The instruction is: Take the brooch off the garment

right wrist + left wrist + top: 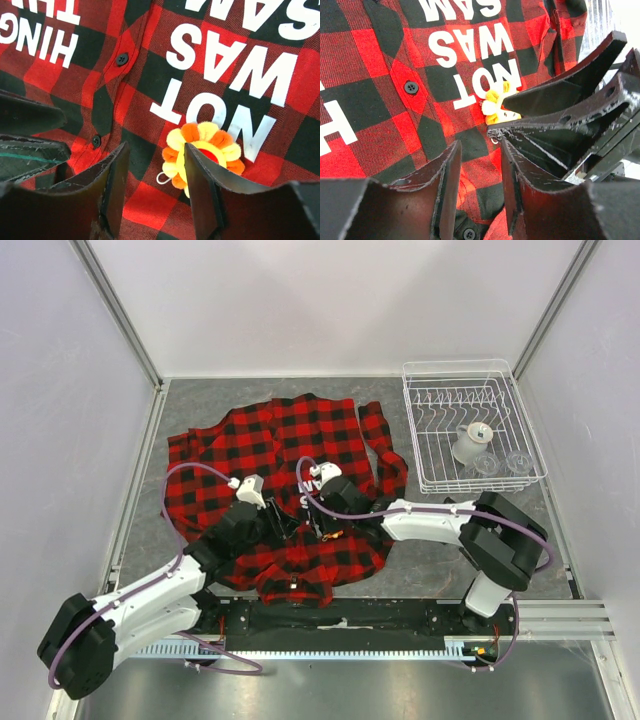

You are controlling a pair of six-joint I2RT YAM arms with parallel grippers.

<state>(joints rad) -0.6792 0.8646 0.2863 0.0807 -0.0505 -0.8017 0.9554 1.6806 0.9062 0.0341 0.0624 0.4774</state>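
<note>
The red-and-black plaid garment [280,435] lies flat on the table, its white lettering showing in the left wrist view [370,100] and the right wrist view [145,70]. The brooch [196,134], a yellow and orange flower with a red centre, is pinned below the word "NOT"; it also shows in the left wrist view [495,102] and as a small orange speck from above [336,535]. My right gripper [155,147] is open just above the cloth, its right finger [200,185] overlapping the brooch. My left gripper [480,145] is open over the cloth just left of the brooch.
A white wire dish rack [412,420] stands at the back right with a white cup [470,443] and glasses [519,462] in it. Both grippers [285,525] [325,530] crowd the shirt's lower middle. White walls enclose the table.
</note>
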